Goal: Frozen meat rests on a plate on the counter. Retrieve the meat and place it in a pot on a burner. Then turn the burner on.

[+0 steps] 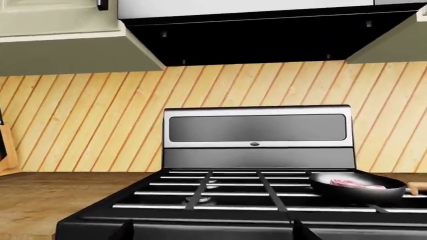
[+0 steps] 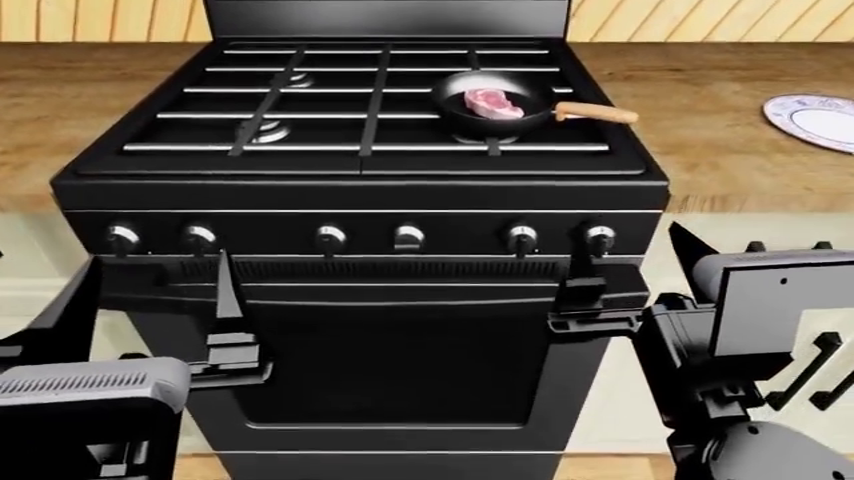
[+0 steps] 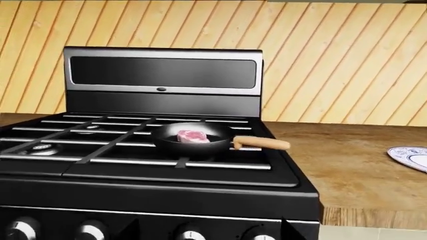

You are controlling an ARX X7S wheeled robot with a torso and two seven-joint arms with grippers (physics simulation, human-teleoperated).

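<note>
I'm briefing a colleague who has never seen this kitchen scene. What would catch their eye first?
First the black stove filling the middle of the head view, with a row of silver knobs across its front. Next the pot on the stove's right side, its wooden handle pointing right and the pink meat lying inside. Last, the plate sits bare on the counter at far right.

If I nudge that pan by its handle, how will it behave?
The pan would probably pivot or drag across the grate bars. Its shallow wall might let the steak slide. The long wooden handle could tip it.
</note>
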